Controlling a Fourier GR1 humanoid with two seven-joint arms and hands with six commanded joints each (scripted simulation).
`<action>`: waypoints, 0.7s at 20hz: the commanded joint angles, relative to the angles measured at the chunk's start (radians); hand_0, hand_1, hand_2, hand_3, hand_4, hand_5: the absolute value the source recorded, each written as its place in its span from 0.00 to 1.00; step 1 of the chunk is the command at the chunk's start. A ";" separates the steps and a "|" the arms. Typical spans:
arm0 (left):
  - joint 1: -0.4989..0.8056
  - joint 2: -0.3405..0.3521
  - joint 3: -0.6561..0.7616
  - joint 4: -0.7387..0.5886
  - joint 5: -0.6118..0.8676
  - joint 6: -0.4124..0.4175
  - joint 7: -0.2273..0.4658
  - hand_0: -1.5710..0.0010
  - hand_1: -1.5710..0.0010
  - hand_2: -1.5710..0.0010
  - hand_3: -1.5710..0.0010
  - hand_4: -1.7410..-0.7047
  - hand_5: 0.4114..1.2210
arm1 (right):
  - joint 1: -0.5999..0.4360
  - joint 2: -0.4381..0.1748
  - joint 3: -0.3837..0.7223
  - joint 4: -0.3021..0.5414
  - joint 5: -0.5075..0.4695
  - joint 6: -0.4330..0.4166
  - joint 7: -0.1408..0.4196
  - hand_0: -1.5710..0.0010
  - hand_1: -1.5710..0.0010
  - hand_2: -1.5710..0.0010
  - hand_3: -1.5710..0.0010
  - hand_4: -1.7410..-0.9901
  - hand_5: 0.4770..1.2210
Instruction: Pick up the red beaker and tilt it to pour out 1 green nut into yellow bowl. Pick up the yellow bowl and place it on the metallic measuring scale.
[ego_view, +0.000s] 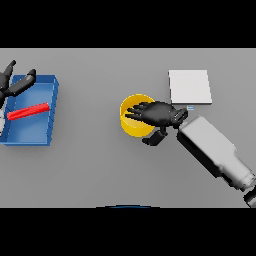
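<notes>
Here, far left: your left hand hangs over the back corner of the blue tray, fingers straight and spread, holding nothing. A red bar-like object lies slanted inside the tray; whether that's the red beaker can't be told, and no green nut shows anywhere.

Centre: the yellow bowl stands upright on the grey worktop. Your right hand reaches across its right rim, fingers extended over the opening w/ the thumb dropped outside the near wall. The fingers look only loosely bent, so the grip is probably not closed yet.

Right: the metallic measuring scale sits just behind and right of the bowl, near but apart.

For the pickup, pinch the wall between fingers & thumb before lifting, keep the bowl level, and carry it back-right to set it down square on the scale's plate.
</notes>
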 joint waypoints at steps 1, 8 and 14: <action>0.000 0.003 -0.001 -0.008 -0.001 0.000 -0.001 1.00 1.00 1.00 1.00 0.91 0.36 | -0.003 0.009 0.006 0.016 0.005 -0.004 0.000 1.00 1.00 1.00 1.00 0.74 0.27; -0.001 0.009 -0.002 0.003 -0.009 -0.001 -0.011 1.00 1.00 1.00 1.00 0.92 0.37 | -0.013 0.031 0.018 0.067 0.017 -0.013 0.008 0.88 0.88 0.88 0.86 0.58 0.56; -0.005 0.008 -0.005 0.003 -0.015 0.003 -0.003 1.00 1.00 1.00 1.00 0.92 0.37 | -0.025 0.018 0.019 0.069 0.005 0.004 -0.023 0.23 0.24 0.28 0.38 0.17 0.88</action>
